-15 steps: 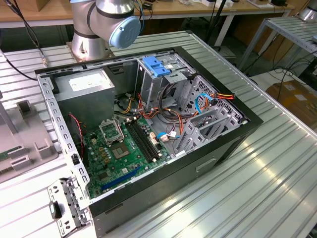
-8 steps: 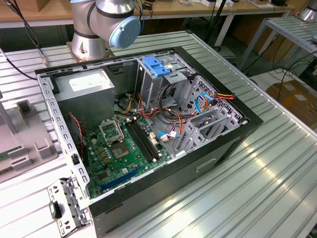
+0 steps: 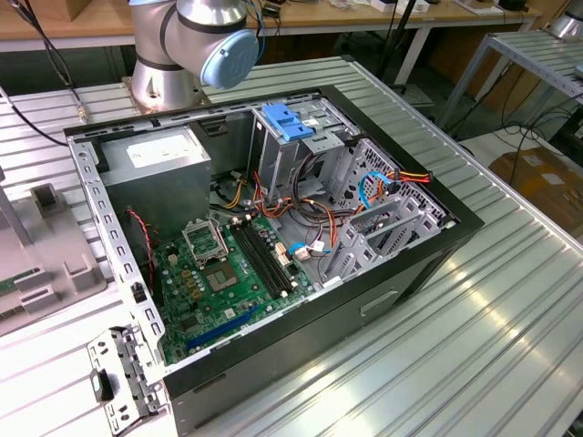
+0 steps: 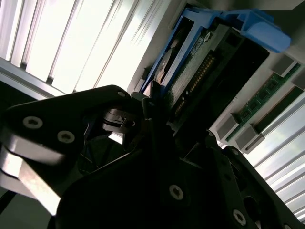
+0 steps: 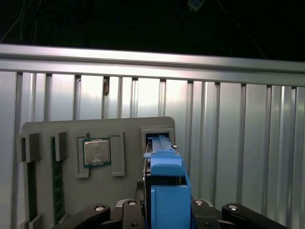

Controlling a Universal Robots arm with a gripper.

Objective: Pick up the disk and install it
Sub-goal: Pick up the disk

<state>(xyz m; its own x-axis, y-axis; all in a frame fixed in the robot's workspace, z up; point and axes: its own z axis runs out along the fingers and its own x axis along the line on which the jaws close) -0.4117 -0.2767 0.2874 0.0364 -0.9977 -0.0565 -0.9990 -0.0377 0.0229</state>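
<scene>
Blue plastic frames the disk (image 5: 166,186), which stands on edge between the black fingers (image 5: 135,214) of the pincer (image 5: 165,206) in the first wrist view. The fingers are drawn in against both of its flanks, so the pincer is closed on it and has hold of it. The disk's far end reaches an upright slot (image 5: 157,134) at one corner of a grey tray (image 5: 128,191). Whether that end sits in the slot or hangs just clear of it cannot be told. Beside the slot the tray holds a square chip (image 5: 96,151) in its own recess, and memory sticks (image 5: 57,186) lie in long grooves further along. The tray rests on a ribbed aluminium surface (image 5: 238,157). The second wrist view looks along the pincer's dark body to the disk's green circuit board (image 4: 190,78), its blue frame (image 4: 257,28) and the sticks beyond. In the exterior view, the arm (image 3: 196,36) rises at the upper left of the frame, behind an open black case (image 3: 410,273) lying on its side mid-frame. Inside the case a green motherboard (image 3: 219,282) lies at lower left and a grey power supply (image 3: 155,168) sits above it. Upper centre, a blue bracket (image 3: 287,123) caps the metal cage (image 3: 314,159), with loose cables (image 3: 383,182) towards the exterior view's right.
</scene>
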